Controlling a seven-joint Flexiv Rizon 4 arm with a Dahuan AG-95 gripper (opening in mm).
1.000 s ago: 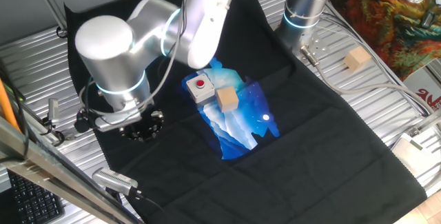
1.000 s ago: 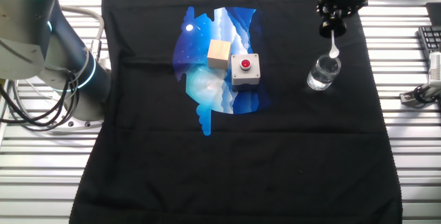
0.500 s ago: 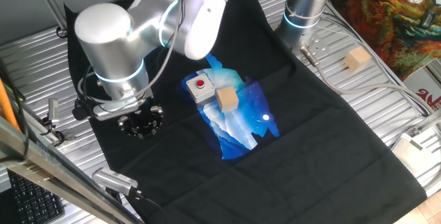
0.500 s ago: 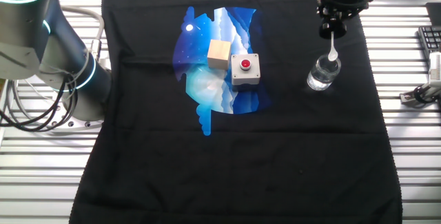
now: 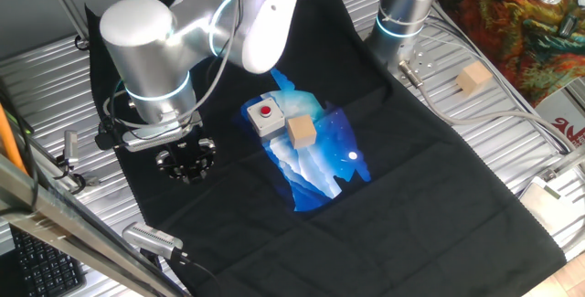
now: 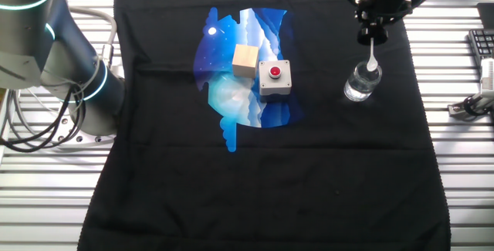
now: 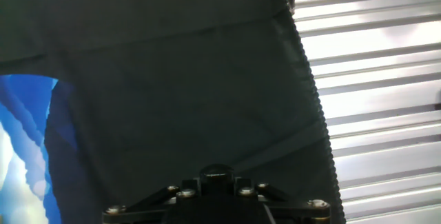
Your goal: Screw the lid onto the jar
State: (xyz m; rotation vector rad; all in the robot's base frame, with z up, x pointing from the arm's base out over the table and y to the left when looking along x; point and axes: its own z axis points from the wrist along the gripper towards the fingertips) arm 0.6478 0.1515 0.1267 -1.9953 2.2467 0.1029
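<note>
**A:** Which step is in hand?

**B:** The gripper (image 6: 372, 28) hangs at about one o'clock on the black cloth (image 6: 262, 174), shut on the lid (image 6: 371, 30), a small black round cap. The cap's thin white rounded-tip piece (image 6: 372, 55) points down, its tip at or just inside the mouth of the jar (image 6: 361, 83). So the lid looks aligned over the jar but not seated; threading has not begun.

**A:** And the next move?

**B:** Probably a straight descent, keeping the white piece centred in the opening, until cap meets rim, then a turn about the vertical axis. The jar stands loose on cloth, so it might spin with the cap.

**A:** What about materials?

**B:** The jar is a short, clear glass cylinder with a thick base, smooth and likely slippery. The cloth is matte with a blue-and-white printed patch (image 6: 239, 96). On that patch, well apart from the jar at about nine o'clock of it, sit a tan wooden cube (image 6: 245, 60) and a grey box with a red button (image 6: 274, 78), touching or nearly so.

**A:** Does the hand view help?

**B:** Little; it shows only cloth and ribbed metal tabletop (image 7: 372, 79).
</note>
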